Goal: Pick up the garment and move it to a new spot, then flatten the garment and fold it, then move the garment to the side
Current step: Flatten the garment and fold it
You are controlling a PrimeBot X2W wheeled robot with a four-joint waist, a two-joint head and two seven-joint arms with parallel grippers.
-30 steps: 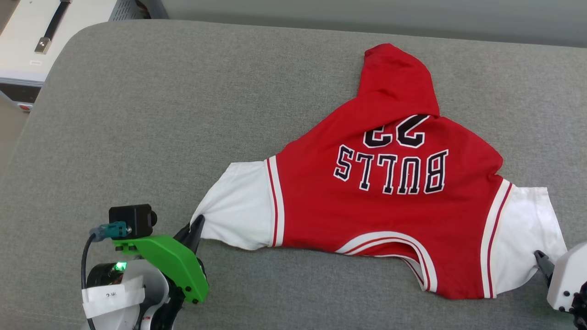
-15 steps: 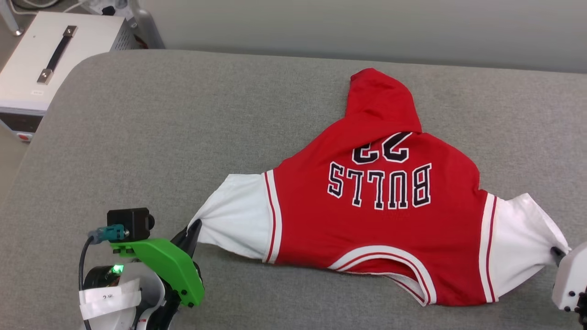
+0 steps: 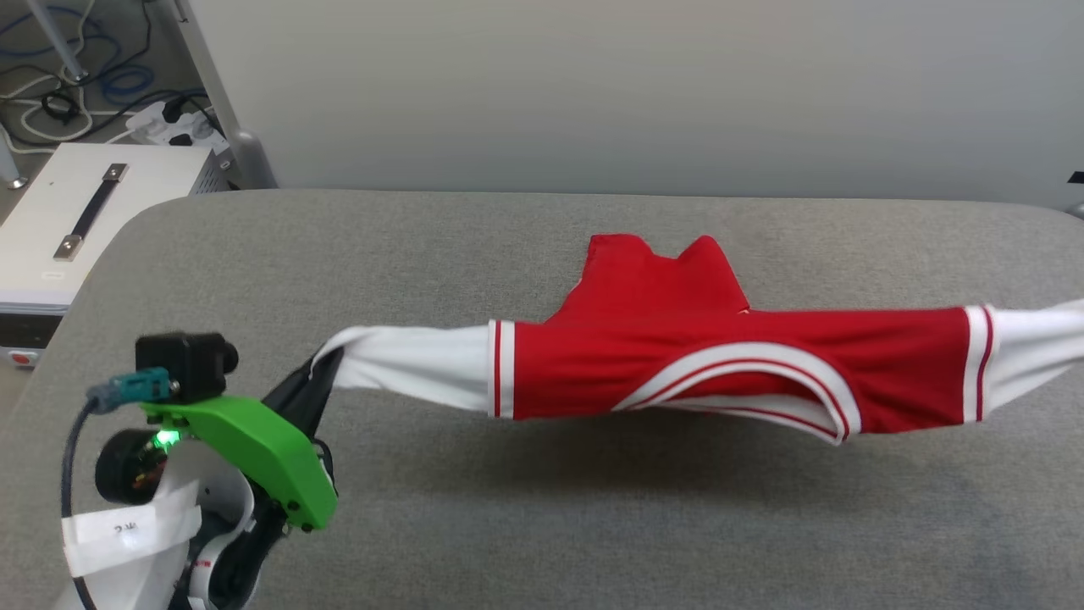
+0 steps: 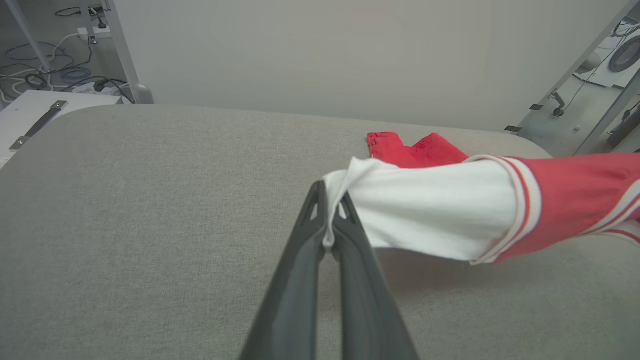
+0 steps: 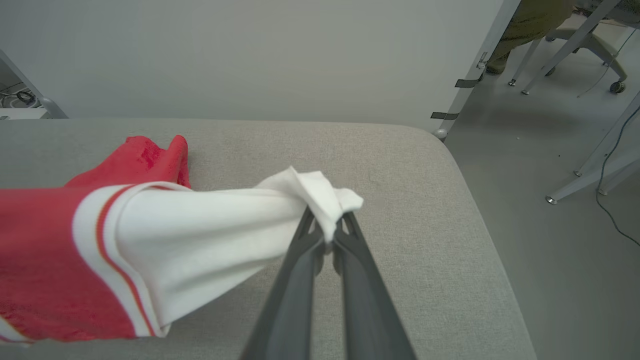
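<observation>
One garment, red with white sleeves, strung as a taut horizontal band across the middle and right of the head view. Hangs clear of the surface along its near edge, over a soft shadow. Rests on the surface at a red fold behind, at upper centre. Shows curved collar trim toward the camera. Runs off the right edge of that view at the right sleeve.

Below and around: a grey fabric-covered cushion with rounded corners, across the lower two thirds of the frame. Behind it, a plain pale wall. At upper left, a white box with a dark handle, a power strip and loose cables. At the right of the right wrist view, grey floor and a wheeled chair base.

Against a second ago: then spread flat on the cushion with dark lettering facing up, now lifted and drawn out lengthwise. Camera tilted upward as well, with more wall and cabling at the top of the frame.

At lower centre of the left wrist view, left gripper pinched tight on the cuff of the left sleeve, white fabric caught between the tips. At lower centre of its own view, right gripper, wide a second ago, now clamped on the bunched end of the right sleeve, with a tuft of white cloth above the tips.
</observation>
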